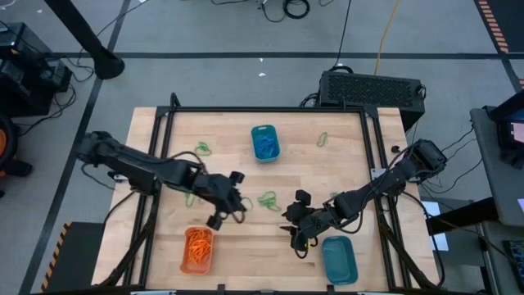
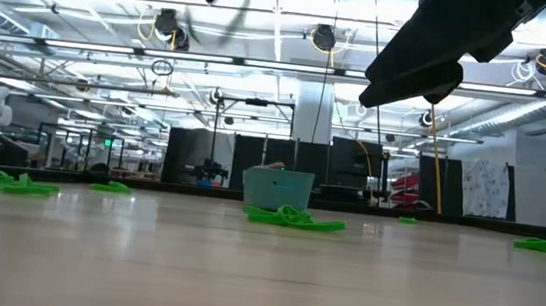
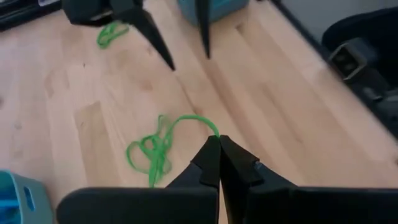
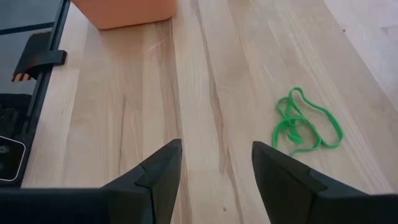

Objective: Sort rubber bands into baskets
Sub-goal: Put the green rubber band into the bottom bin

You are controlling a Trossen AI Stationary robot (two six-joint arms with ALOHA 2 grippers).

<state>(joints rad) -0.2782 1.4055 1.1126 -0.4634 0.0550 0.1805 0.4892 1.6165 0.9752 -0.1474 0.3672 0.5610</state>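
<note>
On the wooden counter (image 1: 344, 164), the orange basket (image 1: 197, 250) of orange bands sits at the near left. Just beyond it, the left pincer (image 3: 217, 144) is closed, pinching one strand of a green rubber band clump (image 3: 152, 152). The blue-filled teal basket (image 1: 264, 142) stands farther back, mid-counter. The right pincer (image 4: 216, 163) hovers open beside the empty teal basket (image 1: 339, 259), with another green clump (image 4: 305, 127) near it.
</note>
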